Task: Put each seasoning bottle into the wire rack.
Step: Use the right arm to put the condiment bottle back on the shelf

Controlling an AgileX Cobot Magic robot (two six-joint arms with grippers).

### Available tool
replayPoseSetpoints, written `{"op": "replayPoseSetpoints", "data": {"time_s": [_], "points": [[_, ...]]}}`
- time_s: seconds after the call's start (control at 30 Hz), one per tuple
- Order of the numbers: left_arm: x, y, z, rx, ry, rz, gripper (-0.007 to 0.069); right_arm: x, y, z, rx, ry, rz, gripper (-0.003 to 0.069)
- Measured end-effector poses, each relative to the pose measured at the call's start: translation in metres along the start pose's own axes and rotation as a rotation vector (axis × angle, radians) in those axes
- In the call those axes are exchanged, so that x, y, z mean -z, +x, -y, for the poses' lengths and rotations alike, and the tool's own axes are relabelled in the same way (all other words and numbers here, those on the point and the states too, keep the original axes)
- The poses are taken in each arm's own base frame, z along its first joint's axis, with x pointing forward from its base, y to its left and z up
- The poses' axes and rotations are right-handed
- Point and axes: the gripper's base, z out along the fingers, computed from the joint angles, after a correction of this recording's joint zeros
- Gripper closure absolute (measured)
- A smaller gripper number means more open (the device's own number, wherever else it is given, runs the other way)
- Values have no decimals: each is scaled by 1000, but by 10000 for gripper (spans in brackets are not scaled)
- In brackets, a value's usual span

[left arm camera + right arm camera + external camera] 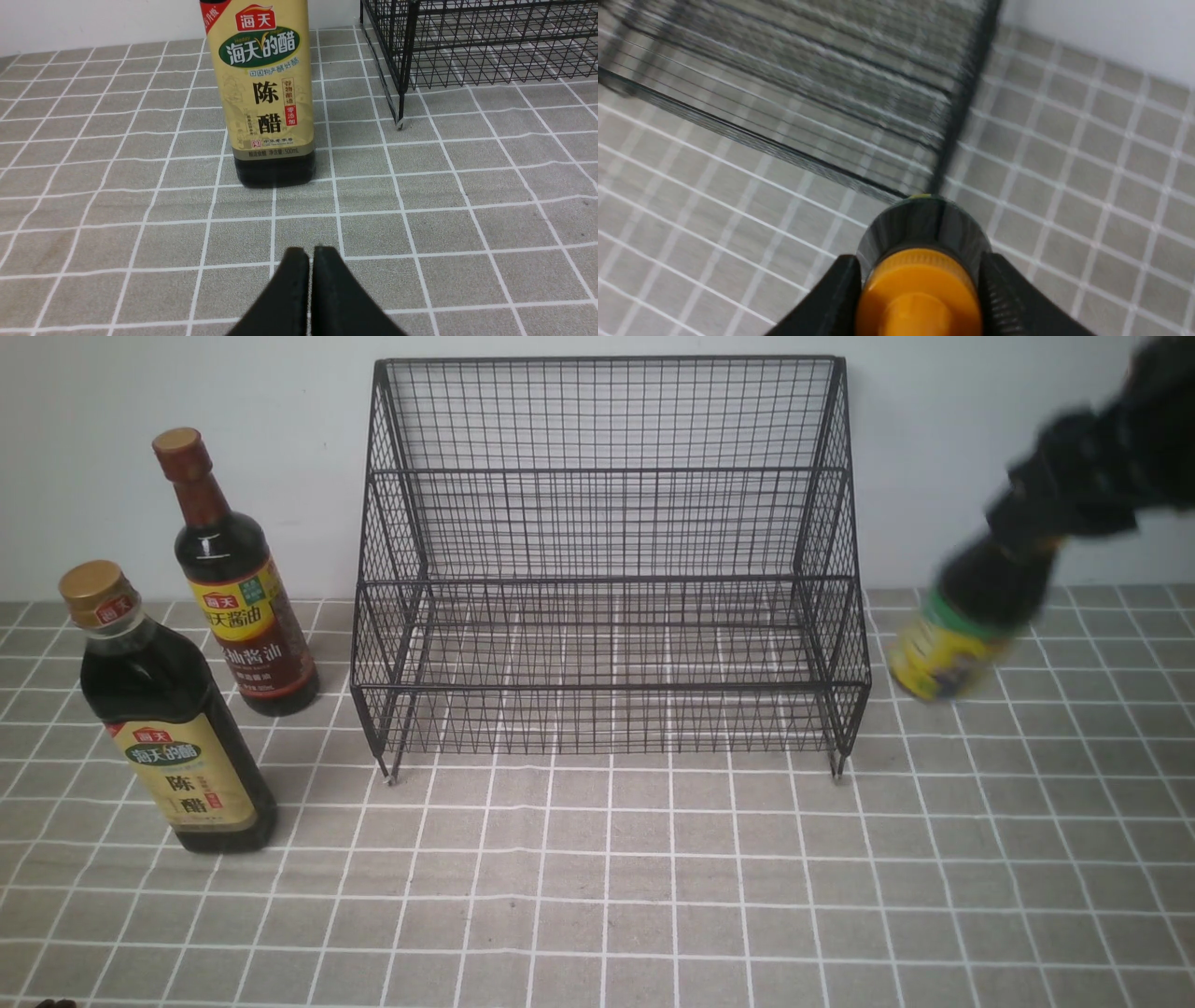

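The black wire rack [607, 569] stands at the back middle with nothing in it. Left of it are two seasoning bottles: the tall brown-capped one [238, 607] and, nearer, the wide gold-capped one [173, 737]. To the right of the rack, the small yellow-label bottle [952, 635] hangs tilted and blurred, off the cloth. My right gripper [1036, 537] is shut on its neck. In the right wrist view both fingers clamp it just below the orange cap [920, 294]. My left gripper [310, 252] is shut and empty, low over the cloth, in front of the gold-capped bottle [266, 93].
A grey tablecloth [653, 896] with a white grid covers the table, and a white wall runs close behind the rack. The rack's front left foot [399, 123] stands right of the gold-capped bottle. The rack's near right corner [952, 140] lies just beyond the held bottle.
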Motion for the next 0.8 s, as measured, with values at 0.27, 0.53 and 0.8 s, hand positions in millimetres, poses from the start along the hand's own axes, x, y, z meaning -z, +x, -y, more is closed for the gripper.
{"op": "replayPoseSetpoints", "data": {"time_s": [0.27, 0.53, 0.8], "points": [[0, 0, 0, 0, 0, 0, 631, -42, -39, -20, 59, -75, 7, 363], [0, 0, 0, 0, 0, 0, 631, -107, -54, -15, 36, -73, -57, 363], [0, 0, 0, 0, 0, 0, 631, -165, -41, -11, 22, -77, -181, 363]]}}
